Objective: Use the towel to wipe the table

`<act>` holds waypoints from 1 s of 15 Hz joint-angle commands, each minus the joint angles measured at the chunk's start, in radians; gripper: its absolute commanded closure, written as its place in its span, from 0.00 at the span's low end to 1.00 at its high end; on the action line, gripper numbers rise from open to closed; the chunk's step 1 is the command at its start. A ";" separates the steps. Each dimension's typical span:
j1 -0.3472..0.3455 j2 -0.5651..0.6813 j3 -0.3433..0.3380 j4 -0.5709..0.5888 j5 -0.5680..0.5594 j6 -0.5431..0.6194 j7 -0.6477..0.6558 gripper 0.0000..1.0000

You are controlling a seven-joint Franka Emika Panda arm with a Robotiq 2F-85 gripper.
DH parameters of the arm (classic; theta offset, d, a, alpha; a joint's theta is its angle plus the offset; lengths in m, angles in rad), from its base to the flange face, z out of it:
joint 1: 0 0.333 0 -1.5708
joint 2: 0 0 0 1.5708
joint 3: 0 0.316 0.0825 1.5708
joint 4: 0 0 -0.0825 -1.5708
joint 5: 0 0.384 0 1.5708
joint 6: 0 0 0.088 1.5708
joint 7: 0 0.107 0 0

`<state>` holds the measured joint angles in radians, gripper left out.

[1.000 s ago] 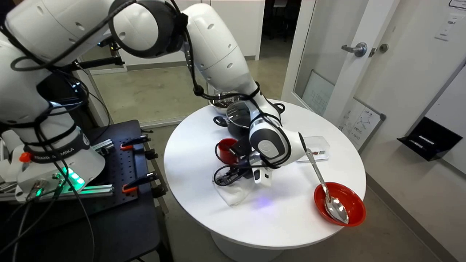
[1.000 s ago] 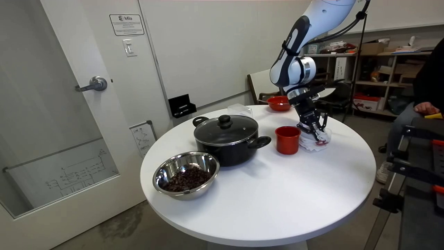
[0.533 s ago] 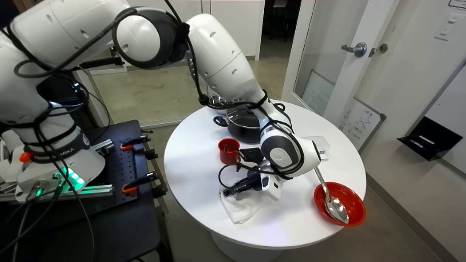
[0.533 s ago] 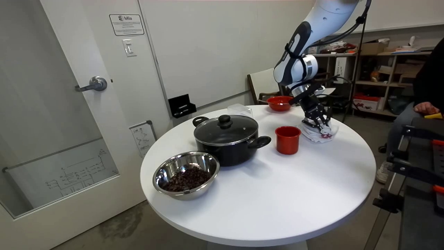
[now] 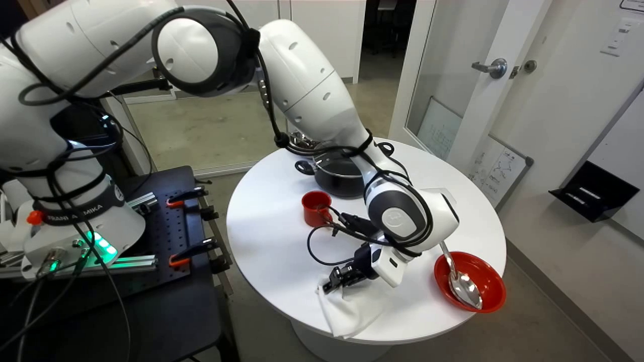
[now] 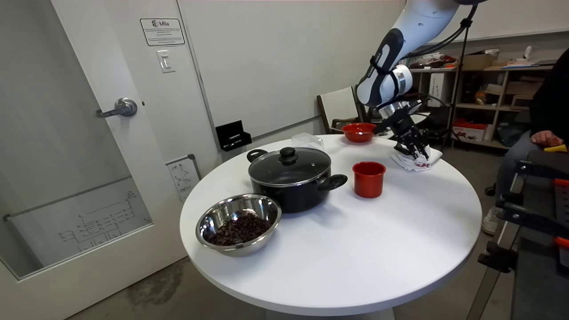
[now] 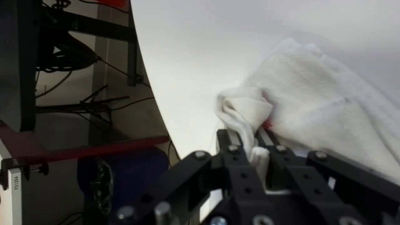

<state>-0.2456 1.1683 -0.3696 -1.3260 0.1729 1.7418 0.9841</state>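
Since the earlier frame, the towel [image 5: 352,312] has been dragged by the hand [image 7: 248,140] toward the near rim and slightly right, as seen in an exterior view; red mug [image 5: 314,208] and lidded pot [image 6: 291,195] are unmoved. A fold of towel is pinched in the hand; the rest is laid, creased, on the worktop [image 5: 261,236], one corner brought up to the near rim. Overhang can't be told.

Status: pick-up is done; wiping is judged under way. Covered area can't be told, as no stroke trace can be made out on the white finish. Presumably left: the left part, the strip around the mug, then release. Next stroke is best turned inward, or the towel may be pulled over the edge.

Surface: round, white. A red bowl [image 5: 487,274] is set at the right rim, large spoon [image 5: 464,289] laid in it. In an exterior view, a steel bowl [image 6: 249,251] part-filled with dark bits [image 6: 240,229] is seen just beside the pot, a clear box [image 6: 307,141] beyond.

Room: robot base [image 5: 113,223] is mounted on a dark bench [image 5: 171,311] at left; a glass-panelled door [image 5: 455,60] is seen at far right. Packed shelves [image 6: 482,106] and part of a person [image 6: 546,115] are caught in an exterior view.
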 commanded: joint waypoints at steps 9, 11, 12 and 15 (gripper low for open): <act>0.028 -0.005 -0.005 -0.048 -0.064 0.240 0.322 0.96; 0.016 -0.042 0.036 -0.077 -0.079 0.293 0.284 0.96; 0.016 -0.056 0.048 -0.089 -0.077 0.323 0.267 0.96; 0.022 -0.089 0.096 -0.117 -0.072 0.397 0.200 0.96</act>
<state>-0.2213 1.1045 -0.3360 -1.3888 0.0780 2.0152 1.2492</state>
